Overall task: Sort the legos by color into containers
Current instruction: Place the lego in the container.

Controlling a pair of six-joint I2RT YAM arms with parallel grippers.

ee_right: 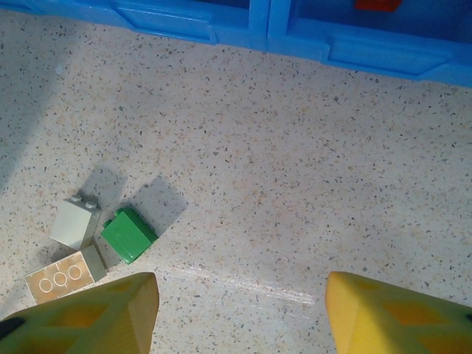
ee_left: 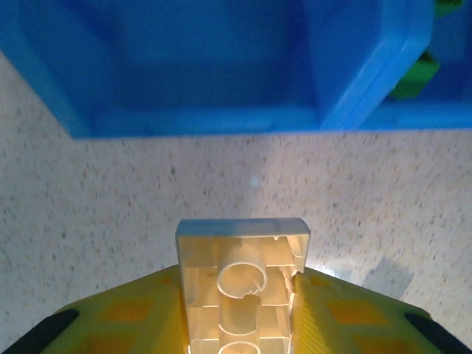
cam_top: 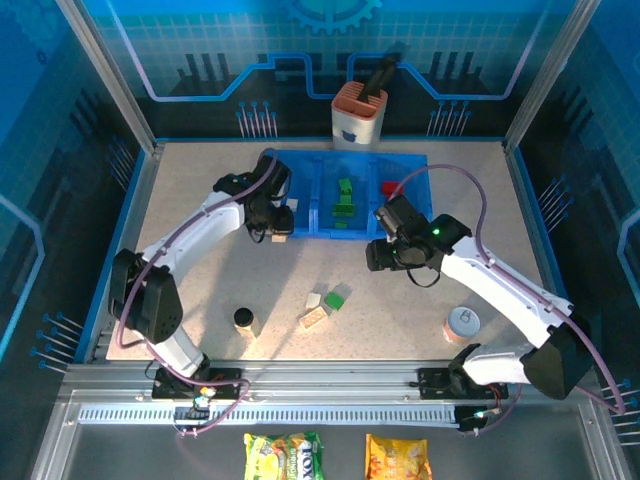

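Currently left hand [ee_left: 240, 313] clamps cream brick [ee_left: 242, 251] beside tray [ee_left: 199, 122]; right hand [ee_right: 240, 313] spread, pointing at table [ee_right: 295, 184].

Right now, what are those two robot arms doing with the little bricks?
They're sorting bricks by color into the blue tray. The left gripper is pinching a cream brick just in front of the tray's left section. Green bricks sit in the middle section and a red one in the right section. The right gripper hangs open above the table, where a loose green brick and two pale bricks wait.
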